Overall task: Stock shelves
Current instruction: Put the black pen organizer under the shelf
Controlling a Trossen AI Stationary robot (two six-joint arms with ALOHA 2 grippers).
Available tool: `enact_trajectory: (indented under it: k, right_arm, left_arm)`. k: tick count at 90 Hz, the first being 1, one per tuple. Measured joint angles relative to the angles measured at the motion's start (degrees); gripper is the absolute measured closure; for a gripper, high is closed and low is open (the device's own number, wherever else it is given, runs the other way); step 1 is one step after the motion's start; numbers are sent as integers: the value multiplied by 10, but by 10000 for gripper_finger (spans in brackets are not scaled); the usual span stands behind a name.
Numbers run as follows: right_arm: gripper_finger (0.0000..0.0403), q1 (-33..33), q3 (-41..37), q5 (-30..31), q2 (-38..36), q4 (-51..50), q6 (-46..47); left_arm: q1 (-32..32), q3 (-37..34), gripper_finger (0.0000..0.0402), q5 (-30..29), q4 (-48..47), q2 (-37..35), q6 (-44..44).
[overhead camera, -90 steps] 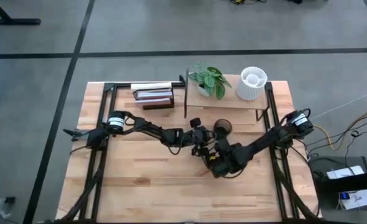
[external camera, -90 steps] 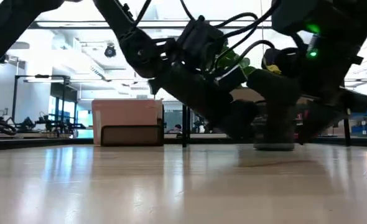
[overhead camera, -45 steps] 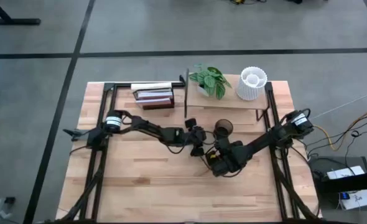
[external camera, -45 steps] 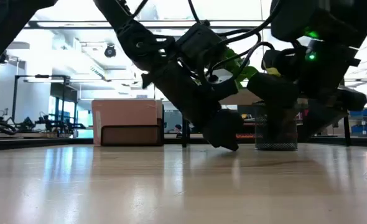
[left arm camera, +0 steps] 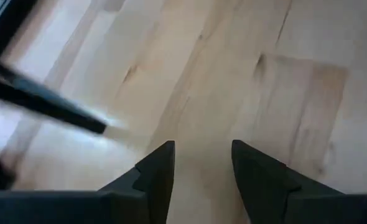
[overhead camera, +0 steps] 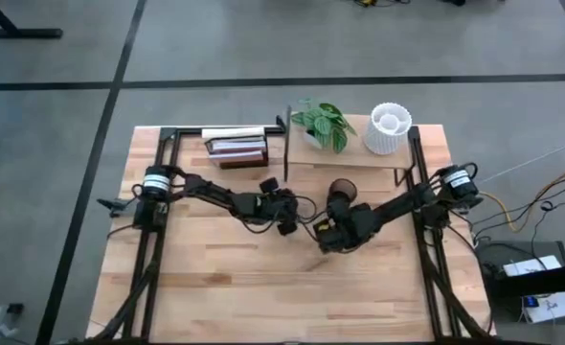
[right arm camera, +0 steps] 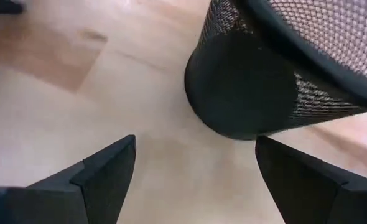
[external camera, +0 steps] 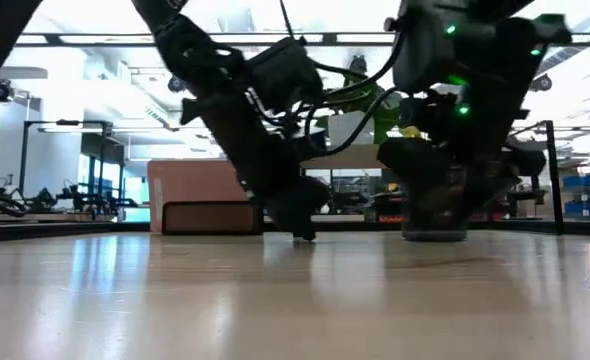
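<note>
One small shelf unit, a thin black frame carrying a pale wooden board, stands at the far edge of the desk, right of centre. On its board sit a leafy green potted plant and, further right, a white ribbed pot. Left of the unit, also at the far edge, a few books stand upright inside a low black frame.

Just in front of the shelf board, a black mesh cup stands upright on the desk. The right tool is low beside this cup, on its near side; in the right wrist view its fingers are spread wide and released, with the cup's base just ahead of them and not between them.

The left tool is near the desk's middle, left of the cup, pointing down at bare wood. In the left wrist view its fingers are parted and grasp nothing.
</note>
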Motion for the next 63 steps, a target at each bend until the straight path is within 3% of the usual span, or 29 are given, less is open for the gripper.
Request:
enact_trajectory:
  k: [32,63]
  right_arm:
    - [97,-49,0,43,0,17,-55]
    - [114,-59,0,121,0,21,3]
  left_arm:
    - [-2,-56,280,0,52,-15,-69]
    - [-9,-56,280,0,48,-15,-70]
